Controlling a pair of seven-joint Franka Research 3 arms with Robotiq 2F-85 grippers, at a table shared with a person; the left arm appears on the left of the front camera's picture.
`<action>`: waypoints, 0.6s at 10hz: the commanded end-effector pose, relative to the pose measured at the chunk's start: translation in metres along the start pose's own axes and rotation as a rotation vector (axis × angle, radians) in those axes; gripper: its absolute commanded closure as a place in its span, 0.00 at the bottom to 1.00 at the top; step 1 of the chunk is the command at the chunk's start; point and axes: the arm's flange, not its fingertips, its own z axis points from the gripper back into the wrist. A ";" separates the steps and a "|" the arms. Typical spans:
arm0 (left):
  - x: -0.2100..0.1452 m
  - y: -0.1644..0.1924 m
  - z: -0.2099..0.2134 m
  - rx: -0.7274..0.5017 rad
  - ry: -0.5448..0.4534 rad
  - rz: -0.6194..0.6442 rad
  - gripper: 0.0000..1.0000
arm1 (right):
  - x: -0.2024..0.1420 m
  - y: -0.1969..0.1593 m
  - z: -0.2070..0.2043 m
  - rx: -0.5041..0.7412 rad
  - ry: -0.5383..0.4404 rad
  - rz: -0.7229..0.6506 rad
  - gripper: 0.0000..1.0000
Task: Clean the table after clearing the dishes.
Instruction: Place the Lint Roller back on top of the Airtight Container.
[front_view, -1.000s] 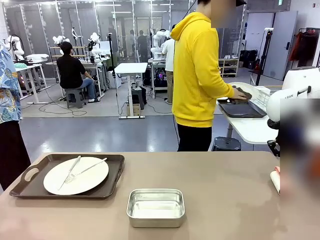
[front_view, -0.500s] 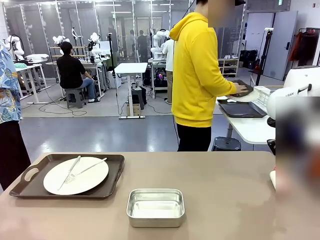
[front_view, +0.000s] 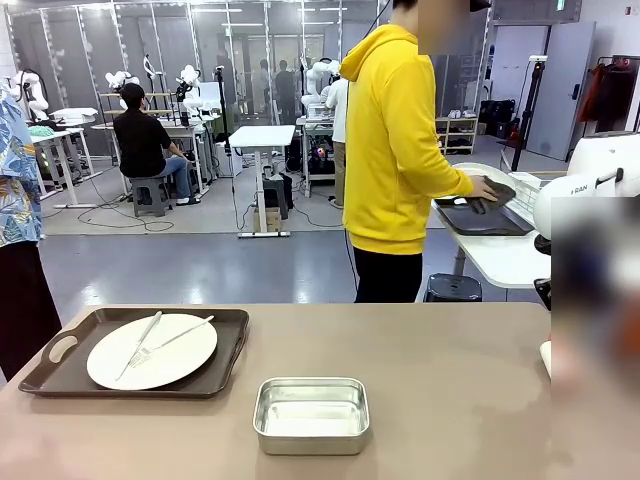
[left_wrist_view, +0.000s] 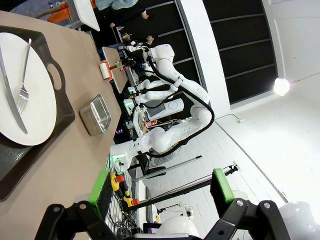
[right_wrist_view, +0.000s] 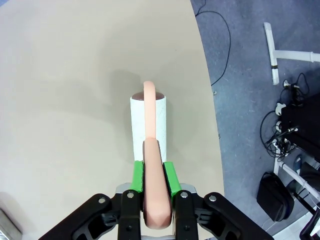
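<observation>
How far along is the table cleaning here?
Done: one dark tray sits on the side table under the person's hand. In hand: the right gripper grips a roller resting on the table. Left: the other tray with plate is uncleared; the left gripper is open.

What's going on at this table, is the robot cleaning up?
Partly. The right gripper is shut on the pink handle of a lint roller, whose white roll looks to rest on the table. The left gripper is open, holding nothing. One tray with a plate, fork and knife sits on the table, near a steel pan. The person faces a side table, a hand on a second tray.
</observation>
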 end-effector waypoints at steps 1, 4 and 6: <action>-0.003 -0.003 -0.002 0.012 -0.011 -0.015 0.00 | -0.001 0.001 -0.003 -0.014 0.004 0.005 0.79; -0.003 -0.003 -0.002 0.012 -0.011 -0.015 0.00 | -0.001 0.001 -0.003 -0.014 0.004 0.005 0.79; -0.003 -0.003 -0.002 0.012 -0.011 -0.015 0.00 | -0.001 0.001 -0.003 -0.014 0.004 0.005 0.79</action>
